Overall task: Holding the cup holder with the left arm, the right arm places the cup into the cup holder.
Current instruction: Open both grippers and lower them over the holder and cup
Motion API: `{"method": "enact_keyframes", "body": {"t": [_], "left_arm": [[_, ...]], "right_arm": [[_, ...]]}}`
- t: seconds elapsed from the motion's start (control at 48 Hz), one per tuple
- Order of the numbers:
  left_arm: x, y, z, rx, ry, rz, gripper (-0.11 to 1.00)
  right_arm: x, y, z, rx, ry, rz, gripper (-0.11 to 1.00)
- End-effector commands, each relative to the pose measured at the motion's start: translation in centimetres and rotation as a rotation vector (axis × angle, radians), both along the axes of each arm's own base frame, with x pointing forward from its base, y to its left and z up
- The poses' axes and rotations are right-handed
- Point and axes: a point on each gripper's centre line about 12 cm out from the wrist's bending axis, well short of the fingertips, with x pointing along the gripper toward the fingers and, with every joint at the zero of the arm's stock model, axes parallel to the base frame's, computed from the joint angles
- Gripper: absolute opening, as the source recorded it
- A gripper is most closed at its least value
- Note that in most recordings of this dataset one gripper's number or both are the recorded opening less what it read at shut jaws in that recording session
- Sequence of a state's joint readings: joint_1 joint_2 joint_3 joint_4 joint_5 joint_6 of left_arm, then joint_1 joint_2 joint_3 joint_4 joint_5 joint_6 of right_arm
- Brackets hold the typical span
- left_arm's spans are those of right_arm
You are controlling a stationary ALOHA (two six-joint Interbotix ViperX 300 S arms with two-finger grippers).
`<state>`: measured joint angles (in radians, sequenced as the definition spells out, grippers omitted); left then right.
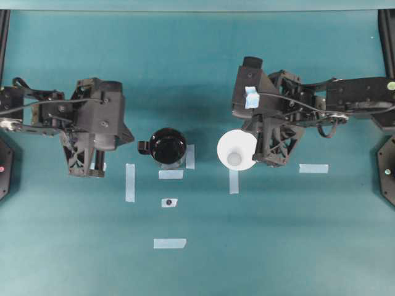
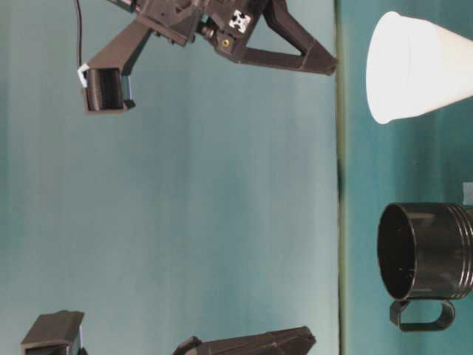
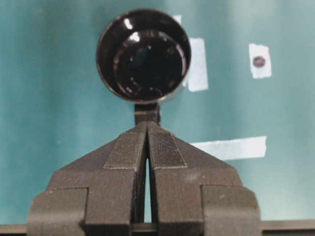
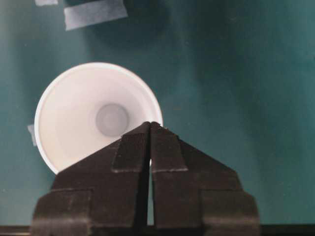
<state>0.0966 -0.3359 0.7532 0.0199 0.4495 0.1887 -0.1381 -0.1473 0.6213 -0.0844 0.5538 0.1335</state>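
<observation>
Left wrist view: the left tool (image 3: pixel 147 125) is seen pressed shut, empty, tips just short of the cup holder (image 3: pixel 143 55) tab. The right tool (image 4: pixel 149 125) is likewise seen closed, nothing gripped, over the cup (image 4: pixel 93 115) rim. Tape strips (image 1: pixel 171 174) are noted on the worktop (image 1: pixel 278 246) beside both.

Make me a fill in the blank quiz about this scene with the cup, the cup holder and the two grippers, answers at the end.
1. The cup is colored ____.
2. The cup holder stands on the table with its opening facing ____.
3. The left gripper points at the holder's side tab with its jaws ____.
4. In the overhead view, the cup stands to the ____ of the cup holder.

Missing words: white; up; shut; right
</observation>
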Motion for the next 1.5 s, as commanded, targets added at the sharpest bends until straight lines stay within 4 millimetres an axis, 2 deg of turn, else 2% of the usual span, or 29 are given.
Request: {"method": "enact_keyframes", "body": {"t": [0.0,0.125,0.208,0.271,0.333,0.396,0.479,0.562,0.646,0.854,1.25,1.479], "left_arm": [[0.3,0.1,0.5,0.003,-0.017,0.003,0.03],[0.5,0.2,0.2,0.001,-0.006,0.004,0.03],[0.5,0.2,0.2,0.001,-0.006,0.006,0.04],[0.5,0.2,0.1,0.001,-0.005,0.006,0.09],[0.5,0.3,0.1,0.000,-0.005,0.010,0.20],[0.4,0.3,0.0,0.002,-0.007,0.007,0.36],[0.5,0.3,-0.2,0.003,-0.020,0.007,0.61],[0.5,0.3,-0.6,0.003,-0.018,0.007,0.85],[0.6,0.4,-1.0,0.004,-0.007,0.006,0.98],[1.0,0.3,-1.5,0.001,0.008,0.005,0.98],[1.5,0.4,-2.3,-0.009,0.031,0.016,0.98],[1.8,0.6,-3.6,-0.013,0.071,0.021,0.98]], "right_arm": [[0.5,-0.1,1.4,-0.013,-0.041,0.008,0.11],[0.5,-0.1,1.4,-0.022,-0.038,0.024,0.23],[0.5,-0.1,1.4,-0.024,-0.031,0.027,0.38],[0.5,-0.1,1.3,-0.026,-0.029,0.033,0.53],[0.5,-0.1,1.3,-0.030,-0.026,0.036,0.71],[0.5,-0.1,1.2,-0.037,-0.024,0.044,0.85],[0.6,-0.4,1.0,-0.067,-0.011,0.062,0.97],[0.7,-0.7,0.8,-0.090,-0.001,0.069,0.97],[1.0,-1.2,0.9,-0.099,0.007,0.065,0.97],[1.6,-1.9,0.9,-0.112,0.023,0.060,0.97],[1.9,-1.4,0.3,-0.108,0.056,0.076,0.97],[2.0,-1.4,-1.1,-0.101,0.098,0.080,0.97]]}}
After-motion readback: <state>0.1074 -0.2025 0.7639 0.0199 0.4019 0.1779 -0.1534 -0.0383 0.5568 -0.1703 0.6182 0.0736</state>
